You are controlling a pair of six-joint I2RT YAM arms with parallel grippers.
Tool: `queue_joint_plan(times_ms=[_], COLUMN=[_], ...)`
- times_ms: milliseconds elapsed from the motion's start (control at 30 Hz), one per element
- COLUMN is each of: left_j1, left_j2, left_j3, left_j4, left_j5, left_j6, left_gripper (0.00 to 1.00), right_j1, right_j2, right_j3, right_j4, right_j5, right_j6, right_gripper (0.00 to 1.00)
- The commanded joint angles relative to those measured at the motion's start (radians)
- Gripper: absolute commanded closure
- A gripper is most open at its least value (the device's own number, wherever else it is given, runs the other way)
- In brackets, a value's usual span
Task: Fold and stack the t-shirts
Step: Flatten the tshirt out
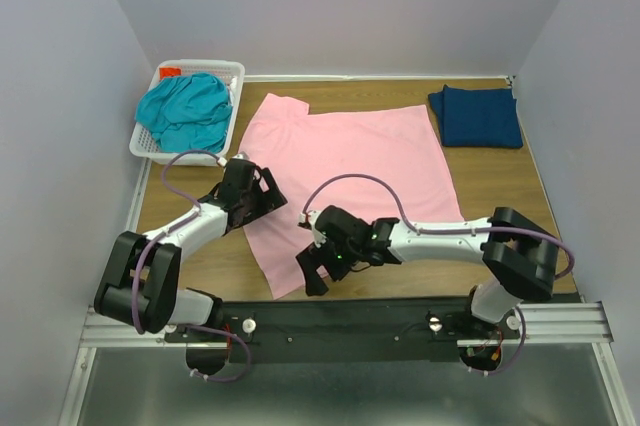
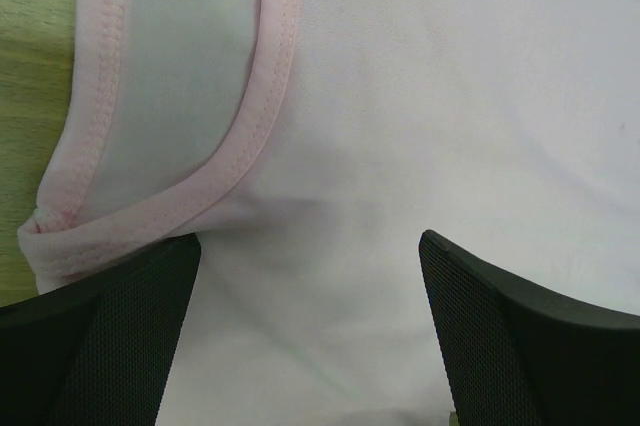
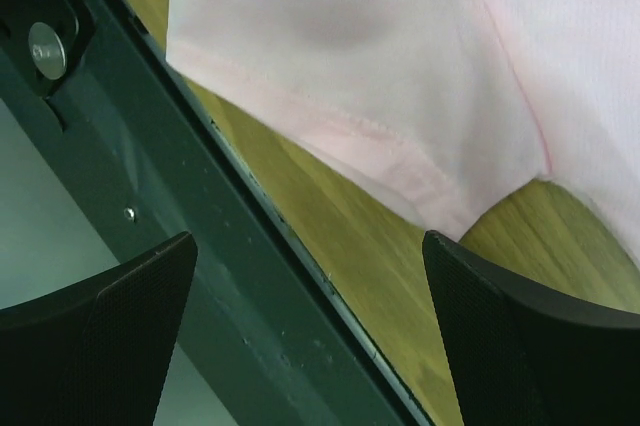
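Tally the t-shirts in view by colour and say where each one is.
Pink t-shirt: 1, spread out mid-table
Navy t-shirt: 1, folded at the far right corner
Teal t-shirt: 1, bunched in the white basket
Total: 3 t-shirts

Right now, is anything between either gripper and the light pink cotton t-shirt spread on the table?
Nothing visible. The open left gripper hangs directly over the collar of the light pink cotton t-shirt, and the open right gripper over its near sleeve at the edge of the wooden table.
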Motion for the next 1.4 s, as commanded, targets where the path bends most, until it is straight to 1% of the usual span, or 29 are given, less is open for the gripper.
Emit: queue_joint_plan(times_ms=[0, 33, 133, 167, 200, 233, 267, 367, 400, 467, 500, 533, 567, 600, 633, 667, 700, 733, 767, 800, 833, 867, 900, 933, 967, 1000, 1133, 1200, 1367], left_j1=[0.007, 0.007, 0.007, 0.007, 0.007, 0.007, 0.007, 0.007, 0.007, 0.007, 0.008, 0.008, 0.008, 0.01, 0.01, 0.011, 0.016, 0.016, 0.019, 0.028, 0.036, 0.043, 0.056, 0.062, 0.065, 0.072, 0.079, 0.08, 0.092], left_j2=[0.013, -0.017, -0.115, -0.145, -0.172, -0.224, -0.246, -0.278, -0.268, -0.194, -0.159, -0.116, -0.023, 0.028, 0.13, 0.181, 0.232, 0.33, 0.379, 0.43, 0.526, 0.573, 0.617, 0.689, 0.72, 0.752, 0.876, 0.904, 1.001], left_j3=[-0.025, -0.022, 0.001, 0.01, 0.021, 0.045, 0.057, 0.103, 0.119, 0.194, 0.253, 0.287, 0.319, 0.358, 0.44, 0.479, 0.563, 0.606, 0.648, 0.695, 0.791, 0.838, 0.887, 0.971, 1.008, 1.083, 1.177, 1.206, 1.291], left_j4=[-0.064, -0.075, -0.144, -0.162, -0.18, -0.213, -0.222, -0.192, -0.179, -0.161, -0.147, -0.142, -0.136, -0.135, -0.139, -0.139, -0.148, -0.147, -0.151, -0.158, -0.177, -0.193, -0.205, -0.223, -0.231, -0.269, -0.28, -0.285, -0.323], left_j5=[-0.005, -0.004, -0.024, -0.025, -0.024, -0.059, -0.065, -0.082, -0.085, -0.091, -0.091, -0.096, -0.094, -0.091, -0.09, -0.096, -0.103, -0.12, -0.127, -0.131, -0.121, -0.107, -0.094, -0.093, -0.099, -0.107, -0.078, -0.067, -0.059], left_j6=[0.029, 0.029, 0.031, 0.034, 0.036, 0.039, 0.04, 0.06, 0.065, 0.08, 0.104, 0.114, 0.132, 0.147, 0.178, 0.192, 0.209, 0.224, 0.232, 0.244, 0.264, 0.269, 0.276, 0.29, 0.298, 0.299, 0.316, 0.318, 0.325], left_gripper=[0.02, 0.02, 0.02, 0.02, 0.02, 0.02, 0.02, 0.02, 0.02, 0.02, 0.02, 0.02, 0.02, 0.02, 0.02, 0.02, 0.02, 0.02, 0.02, 0.02, 0.02, 0.02, 0.02, 0.02, 0.02, 0.02, 0.02, 0.02, 0.02], right_j1=[0.009, 0.009, 0.005, -0.018, -0.041, -0.063, -0.13, -0.256, -0.343, -0.427, -0.504, -0.544, -0.582, -0.663, -0.701, -0.763, -0.784, -0.807, -0.82, -0.848, -0.863, -0.874, -0.896, -0.905, -0.913, -0.922, -0.929, -0.936, -0.96], right_j2=[-0.057, -0.082, -0.192, -0.215, -0.241, -0.284, -0.309, -0.358, -0.358, -0.329, -0.312, -0.289, -0.235, -0.202, -0.168, -0.086, -0.046, -0.001, 0.036, 0.117, 0.154, 0.185, 0.27, 0.301, 0.338, 0.388, 0.496, 0.536, 0.619], right_j3=[-0.025, -0.023, 0.0, 0.023, 0.032, 0.038, 0.04, 0.054, 0.061, 0.103, 0.115, 0.136, 0.176, 0.202, 0.247, 0.274, 0.303, 0.331, 0.362, 0.424, 0.464, 0.492, 0.57, 0.601, 0.626, 0.679, 0.764, 0.788, 0.845], right_j4=[-0.027, -0.032, -0.05, -0.087, -0.104, -0.117, -0.127, -0.128, -0.127, -0.131, -0.13, -0.13, -0.13, -0.13, -0.13, -0.127, -0.13, -0.127, -0.127, -0.128, -0.13, -0.127, -0.128, -0.128, -0.128, -0.13, -0.128, -0.13, -0.128], right_j5=[0.022, 0.048, 0.215, 0.324, 0.36, 0.394, 0.438, 0.464, 0.467, 0.496, 0.498, 0.491, 0.484, 0.477, 0.465, 0.443, 0.446, 0.449, 0.449, 0.449, 0.451, 0.466, 0.47, 0.454, 0.454, 0.451, 0.49, 0.526, 0.487], right_j6=[0.026, 0.031, 0.081, 0.094, 0.106, 0.12, 0.124, 0.123, 0.121, 0.106, 0.088, 0.075, 0.071, 0.072, 0.081, 0.083, 0.081, 0.075, 0.071, 0.06, 0.048, 0.046, 0.043, 0.023, 0.019, 0.002, -0.044, -0.054, -0.052], right_gripper=[0.0, 0.0, 0.0, 0.0, 0.0, 0.0, 0.0, 0.0, 0.0, 0.0, 0.0, 0.0, 0.0, 0.0, 0.0, 0.0, 0.0, 0.0, 0.0, 0.0, 0.0, 0.0, 0.0, 0.0, 0.0, 0.0, 0.0, 0.0, 0.0])
